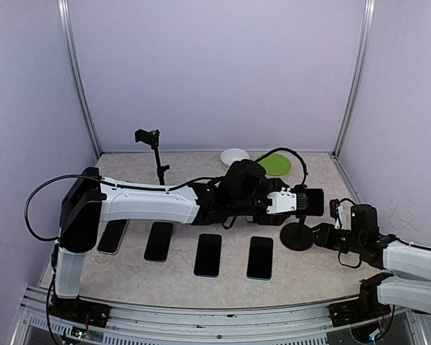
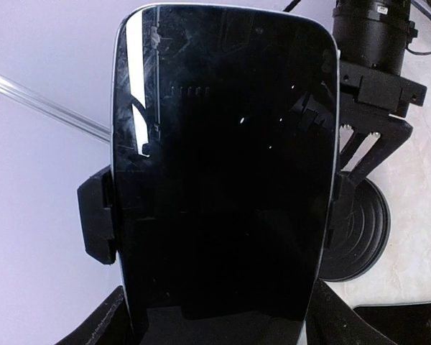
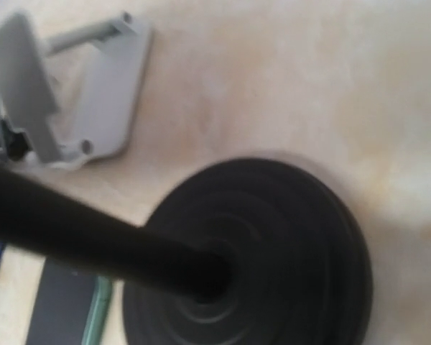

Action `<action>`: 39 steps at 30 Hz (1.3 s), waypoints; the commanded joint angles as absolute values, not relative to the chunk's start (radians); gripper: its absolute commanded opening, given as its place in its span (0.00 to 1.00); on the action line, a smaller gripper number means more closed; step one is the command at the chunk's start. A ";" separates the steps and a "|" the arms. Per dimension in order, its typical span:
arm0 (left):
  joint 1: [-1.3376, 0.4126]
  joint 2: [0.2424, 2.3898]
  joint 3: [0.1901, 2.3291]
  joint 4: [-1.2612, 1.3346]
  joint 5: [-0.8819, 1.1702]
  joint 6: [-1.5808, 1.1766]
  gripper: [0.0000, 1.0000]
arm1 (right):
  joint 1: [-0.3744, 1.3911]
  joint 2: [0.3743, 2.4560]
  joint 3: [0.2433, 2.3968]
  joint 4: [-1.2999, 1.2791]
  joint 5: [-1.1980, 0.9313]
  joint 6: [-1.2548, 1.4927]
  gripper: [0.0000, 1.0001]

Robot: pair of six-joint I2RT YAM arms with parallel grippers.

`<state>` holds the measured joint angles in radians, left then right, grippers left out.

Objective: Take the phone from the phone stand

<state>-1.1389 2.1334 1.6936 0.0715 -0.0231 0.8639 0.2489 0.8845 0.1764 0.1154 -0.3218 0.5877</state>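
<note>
The black phone (image 2: 223, 165) sits upright in the phone stand, held by the cradle's side clamps (image 2: 93, 223). My left gripper (image 2: 219, 316) has a finger against each long edge of the phone near its lower end and is shut on it. In the top view the left gripper (image 1: 286, 202) is at the head of the stand, above the round black base (image 1: 297, 237). My right gripper (image 1: 323, 236) is low, at the base's right rim (image 2: 359, 230). The right wrist view shows the base (image 3: 273, 251) and its pole (image 3: 72, 230), not the fingers.
Several dark phones lie flat in a row on the table (image 1: 159, 241) (image 1: 208, 254) (image 1: 260, 257). A second, empty stand (image 1: 152, 138) is at the back left. A white bowl (image 1: 235, 155) and a green plate (image 1: 276, 165) are at the back.
</note>
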 commanded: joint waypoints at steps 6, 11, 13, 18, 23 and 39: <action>-1.184 2.053 1.646 0.250 -0.044 0.958 0.35 | 0.259 1.114 0.187 0.321 -0.384 0.572 0.30; -1.194 2.074 1.681 0.236 -0.053 0.876 0.35 | 0.264 1.182 0.220 0.306 -0.375 0.571 0.28; -1.194 2.080 1.701 0.224 -0.035 0.802 0.35 | 0.264 1.220 0.233 0.297 -0.378 0.576 0.25; -1.195 2.087 1.712 0.215 -0.005 0.641 0.34 | 0.284 1.328 0.257 0.273 -0.383 0.591 0.25; -1.202 2.093 1.704 0.227 0.041 0.503 0.34 | 0.291 1.363 0.242 0.302 -0.366 0.610 0.25; -1.192 2.102 1.736 0.228 0.093 -0.162 0.30 | 0.292 1.346 0.228 0.338 -0.359 0.630 0.25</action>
<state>-1.1721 2.1277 1.6615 0.0959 -0.0139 0.0898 0.2752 1.3296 0.2562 0.4362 -0.4023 0.6159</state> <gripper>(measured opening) 0.713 0.252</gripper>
